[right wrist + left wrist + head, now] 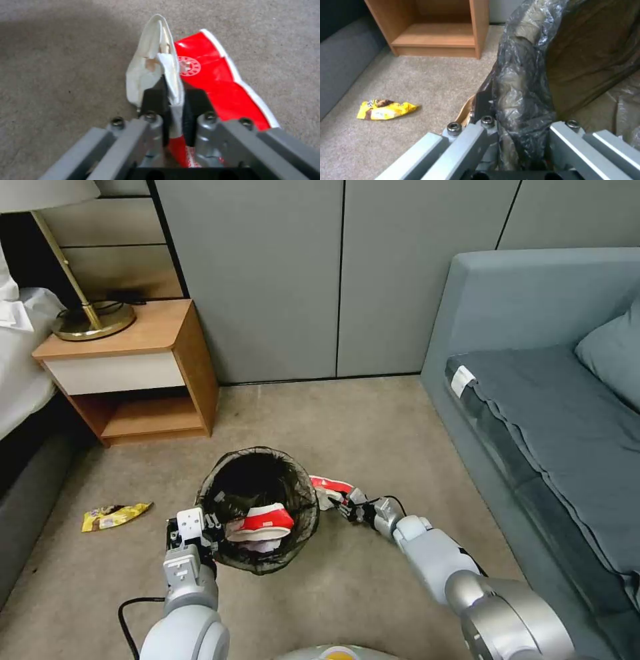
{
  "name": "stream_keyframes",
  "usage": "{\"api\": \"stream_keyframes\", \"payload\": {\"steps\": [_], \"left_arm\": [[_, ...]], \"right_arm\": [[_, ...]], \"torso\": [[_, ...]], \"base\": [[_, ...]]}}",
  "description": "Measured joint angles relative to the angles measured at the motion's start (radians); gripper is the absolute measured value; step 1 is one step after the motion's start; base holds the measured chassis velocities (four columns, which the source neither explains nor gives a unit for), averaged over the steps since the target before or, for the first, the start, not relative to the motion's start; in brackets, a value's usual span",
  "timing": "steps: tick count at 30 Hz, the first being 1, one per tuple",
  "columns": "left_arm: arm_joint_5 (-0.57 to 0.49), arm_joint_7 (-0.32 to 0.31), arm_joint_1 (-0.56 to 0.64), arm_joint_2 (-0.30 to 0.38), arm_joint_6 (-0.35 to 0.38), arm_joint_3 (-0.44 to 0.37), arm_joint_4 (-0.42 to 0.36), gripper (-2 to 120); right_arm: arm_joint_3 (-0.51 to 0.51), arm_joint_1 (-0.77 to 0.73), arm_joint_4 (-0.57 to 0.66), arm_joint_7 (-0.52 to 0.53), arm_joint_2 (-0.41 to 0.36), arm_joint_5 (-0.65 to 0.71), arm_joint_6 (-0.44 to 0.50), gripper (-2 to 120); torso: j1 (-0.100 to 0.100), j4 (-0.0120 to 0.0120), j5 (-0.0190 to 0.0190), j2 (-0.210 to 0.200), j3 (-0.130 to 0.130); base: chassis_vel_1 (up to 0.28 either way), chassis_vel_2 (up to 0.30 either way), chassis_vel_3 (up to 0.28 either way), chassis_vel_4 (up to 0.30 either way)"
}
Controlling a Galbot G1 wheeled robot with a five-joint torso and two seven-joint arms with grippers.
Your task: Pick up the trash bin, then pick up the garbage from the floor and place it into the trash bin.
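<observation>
Carpeted floor [373, 427]: left gripper [516, 140] jaws pinch trash bin [260, 507] rim, held up; right gripper [173, 100] jaws clamp crushed cup [213, 75] edge beside bin, seemingly thin bite, could slip before clearing rim; yellow wrapper [113, 515] left.

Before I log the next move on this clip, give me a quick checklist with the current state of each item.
1. Left claw shut on the trash bin rim: ok, bag and rim pinched between its fingers.
2. Right claw shut on the crushed cup: ok.
3. Cup over the bin opening: not ok, it sits beside the bin's right side, above the carpet.
4. Room in the bin: ok, one red-and-white cup lies inside, with space around it.
5. Floor litter left: not ok, the yellow wrapper lies on the carpet left of the bin.
6. Bin lifted off the floor: cannot tell.
</observation>
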Motion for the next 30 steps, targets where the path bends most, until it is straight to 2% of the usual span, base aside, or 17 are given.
{"api": "stream_keyframes", "payload": {"steps": [2,12,17,20,21,23,24,27,28,30], "left_arm": [[0.0,0.0,-0.001,0.0,0.0,0.002,0.0,0],[-0.002,0.0,-0.011,0.002,0.004,0.005,0.012,0],[-0.01,0.0,-0.019,0.008,0.007,0.005,0.018,0],[-0.023,0.0,-0.024,0.021,0.011,-0.001,0.019,0],[-0.023,0.0,-0.024,0.021,0.011,-0.001,0.019,0],[-0.027,0.0,-0.027,0.026,0.012,-0.002,0.023,0],[-0.027,0.0,-0.027,0.026,0.012,-0.002,0.023,0],[-0.029,-0.001,-0.033,0.028,0.013,0.0,0.032,0],[-0.029,-0.001,-0.033,0.028,0.013,0.0,0.032,0],[-0.03,-0.001,-0.037,0.028,0.013,0.002,0.039,0]], "right_arm": [[0.0,-0.002,0.001,0.002,0.0,0.002,0.004,0],[-0.001,-0.012,0.024,0.042,0.007,0.065,0.035,0],[-0.003,-0.041,0.089,0.132,0.005,0.142,0.061,0],[-0.003,-0.104,0.243,0.205,-0.028,0.215,0.079,0],[-0.003,-0.104,0.243,0.205,-0.028,0.215,0.079,0],[-0.003,-0.162,0.396,0.228,-0.063,0.271,0.078,0],[-0.003,-0.162,0.396,0.228,-0.063,0.271,0.078,0],[0.002,-0.285,0.734,0.248,-0.12,0.368,0.031,0],[0.002,-0.285,0.734,0.248,-0.12,0.368,0.031,0],[0.009,-0.342,0.926,0.249,-0.145,0.405,-0.004,0]], "torso": [[0.0,0.0,0.0,0.0,0.0],[0.0,0.0001,0.0,0.0,0.0],[0.0,0.0,0.0001,0.0,0.0],[0.0,0.0002,0.0002,0.0,0.0],[0.0,0.0002,0.0002,0.0,0.0],[0.0,-0.0001,-0.0001,0.0,0.0],[0.0,-0.0001,-0.0001,0.0,0.0],[0.0,-0.0001,0.0001,0.0,0.0],[0.0,-0.0001,0.0001,0.0,0.0],[0.0,0.0,0.0002,0.0,0.0]], "base": [[0.0,0.0,0.0,0.0],[0.0,0.0,0.0,0.0],[0.0,0.0,0.0,0.0],[0.0,0.0,0.0,0.0],[0.0,0.0,0.0,0.0],[0.0,0.0,0.0,0.0],[0.0,0.0,0.0,0.0],[0.0,0.0,0.0,0.0],[0.0,0.0,0.0,0.0],[0.0,0.0,0.0,0.0]]}}
